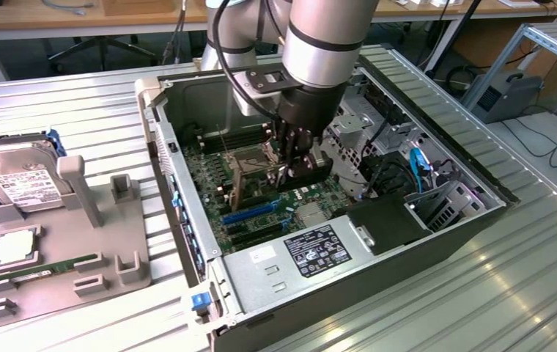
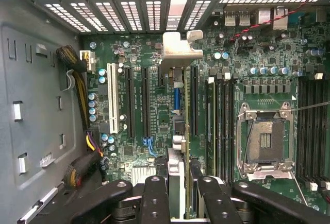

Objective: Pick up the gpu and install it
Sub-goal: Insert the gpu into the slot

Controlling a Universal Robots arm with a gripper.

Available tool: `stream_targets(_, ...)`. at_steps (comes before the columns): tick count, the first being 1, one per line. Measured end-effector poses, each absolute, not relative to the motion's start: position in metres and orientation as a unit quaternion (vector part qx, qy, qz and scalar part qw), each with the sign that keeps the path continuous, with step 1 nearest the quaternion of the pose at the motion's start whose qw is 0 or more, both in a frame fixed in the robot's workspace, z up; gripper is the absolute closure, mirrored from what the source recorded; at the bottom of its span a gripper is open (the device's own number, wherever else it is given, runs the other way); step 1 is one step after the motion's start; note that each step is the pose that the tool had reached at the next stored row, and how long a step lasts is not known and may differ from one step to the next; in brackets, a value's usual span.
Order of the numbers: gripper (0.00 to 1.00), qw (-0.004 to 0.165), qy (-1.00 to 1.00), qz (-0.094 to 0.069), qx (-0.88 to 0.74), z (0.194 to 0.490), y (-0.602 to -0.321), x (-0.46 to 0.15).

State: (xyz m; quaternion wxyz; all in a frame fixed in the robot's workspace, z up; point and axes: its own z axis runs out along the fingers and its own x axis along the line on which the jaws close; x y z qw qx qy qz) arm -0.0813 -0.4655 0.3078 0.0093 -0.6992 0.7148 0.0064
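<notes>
1. The gripper (image 2: pixel 178 193) is clenched on the gpu (image 2: pixel 176 131), held edge-down between its fingers.
2. The card's long axis runs parallel to the motherboard's (image 2: pixel 154 59) expansion slots, directly above them.
3. Its silvery bracket (image 2: pixel 178 49) faces the computer case's (image 1: pixel 454 242) rear slot openings.

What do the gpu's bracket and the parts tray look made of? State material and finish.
Bracket on the gpu: likely bare metal, silvery with a bright sheen.
Parts tray: probably plastic, matte uniform grey, with moulded or printed-looking blocky posts.
</notes>
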Motion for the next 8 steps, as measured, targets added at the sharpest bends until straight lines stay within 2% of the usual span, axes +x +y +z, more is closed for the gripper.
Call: stream_targets(8,0.73,0.009,0.715,0.006,-0.699,0.3074,-0.4659,-0.0899)
